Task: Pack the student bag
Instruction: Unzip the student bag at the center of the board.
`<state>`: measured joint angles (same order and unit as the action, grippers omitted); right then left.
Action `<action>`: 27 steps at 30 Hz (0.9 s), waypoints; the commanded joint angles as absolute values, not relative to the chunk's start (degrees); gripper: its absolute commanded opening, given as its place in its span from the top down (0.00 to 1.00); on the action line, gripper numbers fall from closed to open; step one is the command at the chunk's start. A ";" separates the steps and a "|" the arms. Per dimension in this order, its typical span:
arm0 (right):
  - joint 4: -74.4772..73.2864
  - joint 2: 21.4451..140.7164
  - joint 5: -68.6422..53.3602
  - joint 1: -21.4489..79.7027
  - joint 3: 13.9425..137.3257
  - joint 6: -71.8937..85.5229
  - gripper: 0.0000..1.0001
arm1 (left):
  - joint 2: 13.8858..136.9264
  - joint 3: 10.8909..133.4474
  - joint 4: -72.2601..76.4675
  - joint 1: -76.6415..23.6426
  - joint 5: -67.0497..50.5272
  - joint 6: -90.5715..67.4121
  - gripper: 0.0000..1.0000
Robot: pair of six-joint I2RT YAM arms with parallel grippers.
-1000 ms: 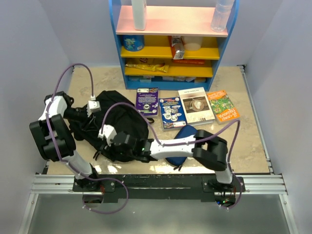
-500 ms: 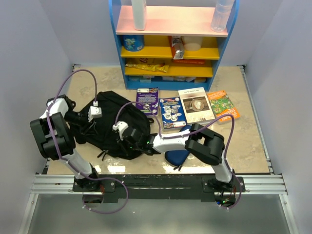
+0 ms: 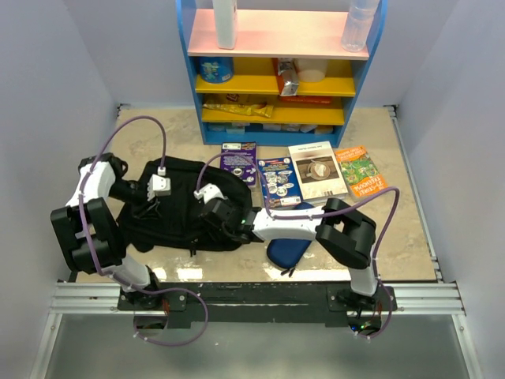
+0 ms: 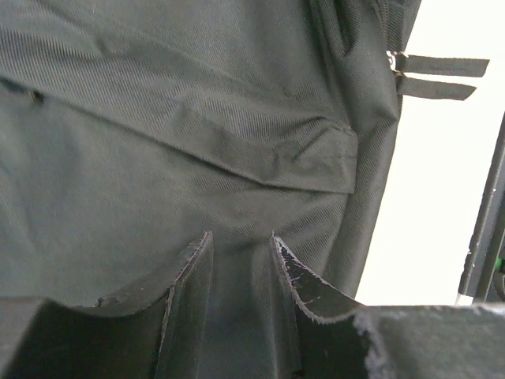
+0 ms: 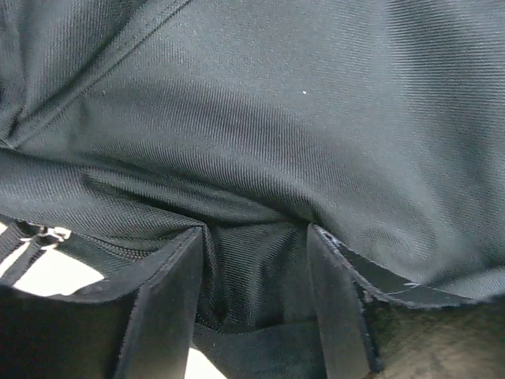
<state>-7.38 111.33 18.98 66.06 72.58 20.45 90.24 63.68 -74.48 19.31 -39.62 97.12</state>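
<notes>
The student bag (image 3: 170, 225), a big soft black backpack, lies flat on the left half of the table. My left gripper (image 3: 154, 207) comes in from the left over the bag's middle. In the left wrist view the left gripper's fingers stand apart over the bag's fabric (image 4: 197, 118). My right gripper (image 3: 207, 212) reaches in from the right onto the bag's right part. In the right wrist view the right gripper (image 5: 256, 233) stands open, pressed into the bag (image 5: 316, 118), with bunched cloth and mesh between its fingers (image 5: 170, 300).
Several books lie in a row right of the bag: purple (image 3: 238, 162), blue-white (image 3: 278, 181), white (image 3: 318, 170), orange-green (image 3: 361, 170). A dark-blue pencil case (image 3: 288, 246) sits under the right forearm. A blue shelf unit (image 3: 280, 79) stands at the back. Walls close both sides.
The bag has stayed about where it was and looks a little more compact. The right gripper moved a little away from the near edge. More of the pencil case shows.
</notes>
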 commanded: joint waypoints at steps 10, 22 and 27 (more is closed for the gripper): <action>-15.20 102.93 21.62 73.29 76.46 26.54 0.39 | 87.19 61.35 -75.41 17.75 -41.92 98.88 0.61; -0.90 97.13 3.03 74.09 68.13 26.72 0.35 | 86.92 60.55 -75.41 12.84 -45.08 98.70 0.65; 0.19 101.92 0.09 73.92 67.05 26.46 0.74 | 86.57 63.54 -75.50 10.46 -46.58 97.12 0.62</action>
<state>-4.58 99.26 5.37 74.04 66.06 26.39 87.83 60.12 -74.54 11.68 -42.22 97.12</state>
